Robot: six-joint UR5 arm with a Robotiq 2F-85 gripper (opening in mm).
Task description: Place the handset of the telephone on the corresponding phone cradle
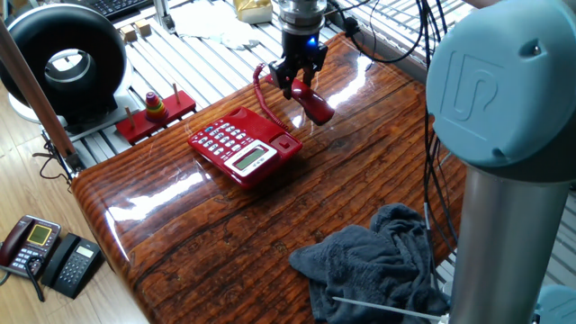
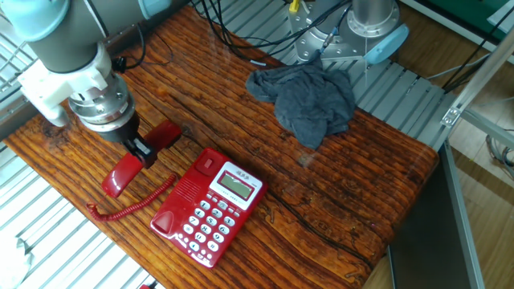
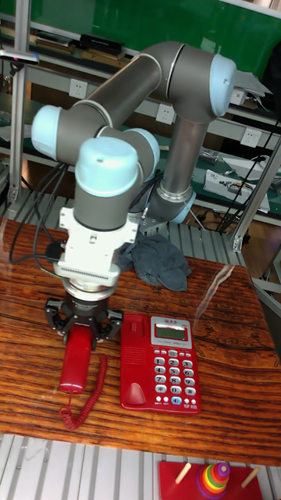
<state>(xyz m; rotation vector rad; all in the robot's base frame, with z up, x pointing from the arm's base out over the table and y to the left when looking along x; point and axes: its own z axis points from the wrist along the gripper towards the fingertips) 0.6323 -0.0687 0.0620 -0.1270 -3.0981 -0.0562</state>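
1. At the table's far edge, gripper (image 1: pixel 296 80) is clamped on the handset (image 2: pixel 138 156) at mid-length, holding it above the wood beside the telephone (image 2: pixel 208 206).
2. Handset looks light, stiff, glossy, likely slippery; the mid-handle hold suits it. Coiled cord (image 2: pixel 128 205) is springy and may tug.
3. Cradle (image 3: pixel 133 362) sits empty on the side nearest the handset.
4. Beyond: grey cloth (image 2: pixel 309 100). Display text too small to read.

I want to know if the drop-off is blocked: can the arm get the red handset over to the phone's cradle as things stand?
Probably yes. The gripper is shut on the handset, the cradle lies bare beside it, and only the coiled cord lies between them.
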